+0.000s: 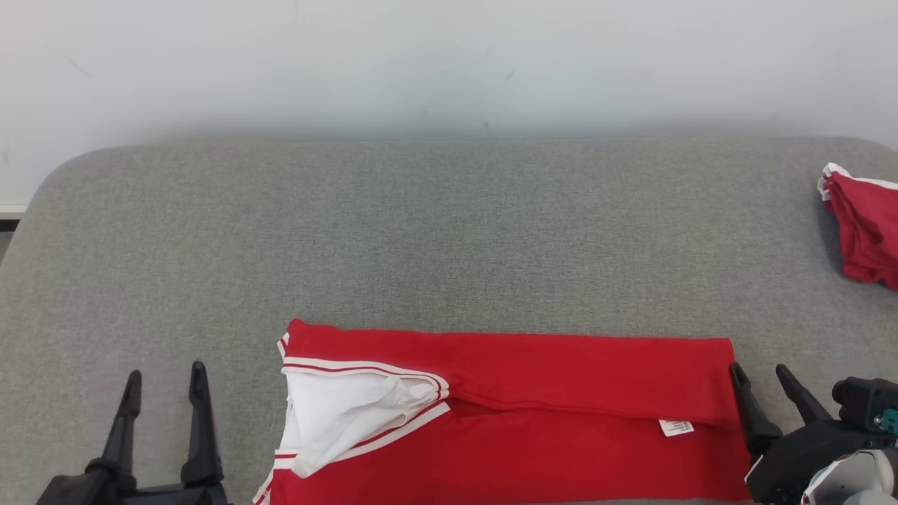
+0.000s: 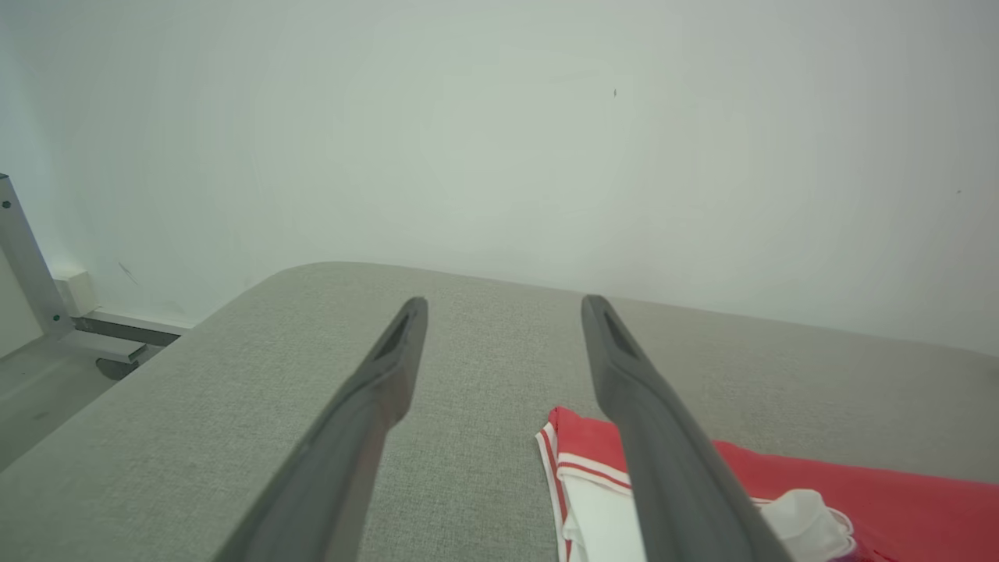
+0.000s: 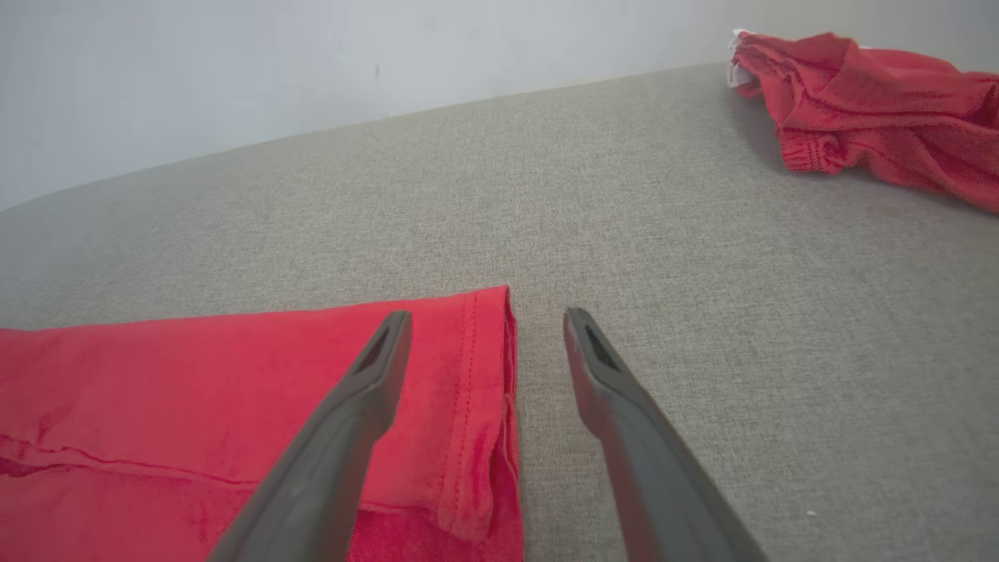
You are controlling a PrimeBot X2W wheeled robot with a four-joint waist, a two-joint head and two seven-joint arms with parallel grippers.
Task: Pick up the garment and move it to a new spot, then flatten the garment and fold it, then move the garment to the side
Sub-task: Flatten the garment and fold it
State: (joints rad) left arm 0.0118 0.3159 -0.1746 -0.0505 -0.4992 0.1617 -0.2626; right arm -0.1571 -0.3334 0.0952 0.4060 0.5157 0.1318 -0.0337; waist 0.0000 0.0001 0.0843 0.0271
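A red garment [image 1: 533, 414] with white sleeve and red-white trim lies folded flat on the grey padded table [image 1: 421, 231], near its front edge. Its far edge is doubled over. My left gripper [image 1: 165, 379] stands open to the left of the garment, apart from it, with nothing between its fingers. In the left wrist view the left gripper [image 2: 504, 308] is spread wide and the garment's collar end [image 2: 593, 460] lies under its right finger. My right gripper [image 1: 760, 370] is open at the garment's right edge. In the right wrist view the right gripper [image 3: 482, 320] straddles the garment's hem corner [image 3: 468, 351].
A second red garment [image 1: 866, 228] lies crumpled at the table's far right edge, also the crumpled red garment [image 3: 874, 101] in the right wrist view. A white wall [image 1: 449, 63] stands behind the table. A metal frame leg [image 2: 31, 273] stands beyond the table's left end.
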